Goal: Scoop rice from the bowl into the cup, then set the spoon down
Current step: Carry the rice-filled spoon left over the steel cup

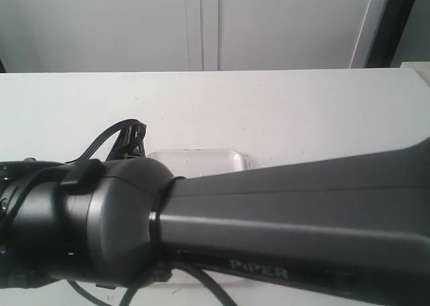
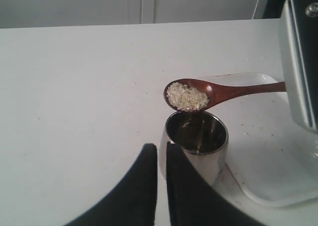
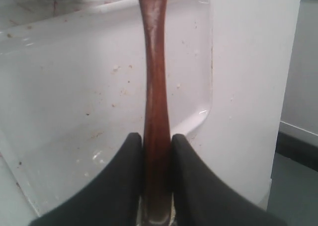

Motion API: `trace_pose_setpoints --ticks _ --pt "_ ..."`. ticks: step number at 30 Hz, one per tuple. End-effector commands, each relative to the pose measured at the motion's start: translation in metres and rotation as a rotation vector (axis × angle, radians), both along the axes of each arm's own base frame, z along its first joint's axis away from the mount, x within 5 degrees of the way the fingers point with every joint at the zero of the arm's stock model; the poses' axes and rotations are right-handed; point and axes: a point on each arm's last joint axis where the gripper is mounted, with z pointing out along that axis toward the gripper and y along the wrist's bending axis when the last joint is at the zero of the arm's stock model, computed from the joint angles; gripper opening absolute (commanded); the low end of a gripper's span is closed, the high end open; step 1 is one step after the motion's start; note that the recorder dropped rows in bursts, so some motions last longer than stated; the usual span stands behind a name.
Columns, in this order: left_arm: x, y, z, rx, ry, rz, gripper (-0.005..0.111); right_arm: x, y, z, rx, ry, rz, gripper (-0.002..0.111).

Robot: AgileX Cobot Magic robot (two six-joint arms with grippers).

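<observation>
My right tool [image 3: 157, 139] pinches the spoon [image 2: 233, 91] handle; rice [image 2: 186, 97] heap hangs just above the cup [image 2: 196, 136]. My left tool [image 2: 162, 154] is by the cup wall, can't tell if gripping. Risk: if I tilt off-centre, grains spill outside, or spoon knocks cup.

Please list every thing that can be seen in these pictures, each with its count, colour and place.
spoon: one, reddish-brown wood, held above the cup
rice: one heap, off-white, in the spoon's bowl
cup: one, shiny steel, upright beside the tray
tray: one, white, speckled, on the table
table: one, white
cables: a few, black, behind the arm
arm: one, dark grey, across the exterior view
left gripper: black, fingers close together, by the cup wall, can't tell if gripping
right gripper: black, shut on the spoon's handle
</observation>
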Motion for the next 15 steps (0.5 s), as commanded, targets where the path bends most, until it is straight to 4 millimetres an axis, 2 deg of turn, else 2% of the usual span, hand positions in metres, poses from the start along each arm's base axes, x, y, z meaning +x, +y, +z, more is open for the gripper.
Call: trace_pose_setpoints --ticks 1,5,9,15 --pt "0.000 0.000 0.003 -0.010 -0.008 -0.007 0.014 -0.002 -0.003 -0.003 -0.012 -0.011 -0.010 0.000" --pt "0.000 0.000 0.003 -0.010 -0.008 -0.007 0.014 -0.006 -0.014 -0.006 -0.019 -0.014 -0.039 0.000" --pt "0.000 0.000 0.003 -0.010 -0.008 -0.007 0.014 -0.009 -0.022 -0.001 -0.001 -0.031 -0.061 0.000" --pt "0.000 0.000 0.003 -0.010 -0.008 -0.007 0.014 -0.010 -0.023 0.000 -0.005 -0.036 -0.056 0.000"
